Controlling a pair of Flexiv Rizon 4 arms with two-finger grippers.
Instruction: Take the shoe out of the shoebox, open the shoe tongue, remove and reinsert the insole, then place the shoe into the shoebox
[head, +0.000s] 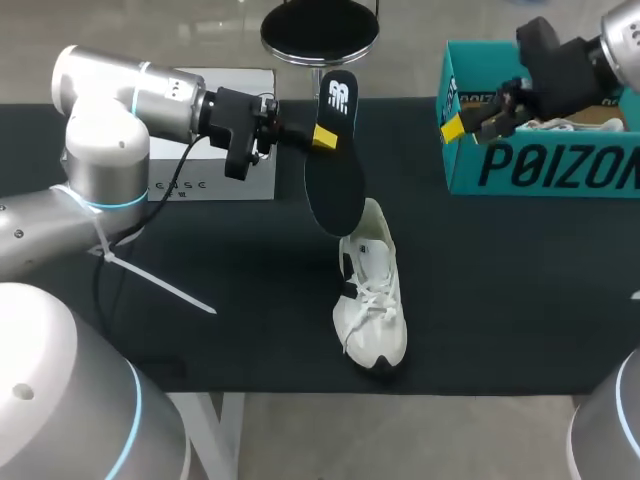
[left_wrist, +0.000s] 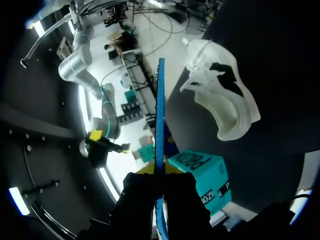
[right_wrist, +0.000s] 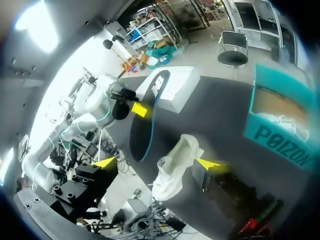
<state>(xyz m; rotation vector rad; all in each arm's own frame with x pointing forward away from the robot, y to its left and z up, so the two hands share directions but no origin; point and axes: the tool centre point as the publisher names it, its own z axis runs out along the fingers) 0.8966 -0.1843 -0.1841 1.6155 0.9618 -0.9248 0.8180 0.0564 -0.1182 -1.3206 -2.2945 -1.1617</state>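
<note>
The left gripper (head: 323, 137) is clamped on the dark, foot-shaped foam insole (head: 335, 195), pinching its edge near the end that bears a white logo. The insole hangs in the air, its other end just over the heel of the white lace-up sneaker (head: 372, 300). The sneaker lies on the black table (head: 500, 300), toe toward 6 o'clock. At its 2 o'clock stands the teal cardboard shoebox (head: 550, 170). The right gripper (head: 472, 122) hovers at the box's 9 o'clock wall, fingers spread wide, holding nothing.
</note>
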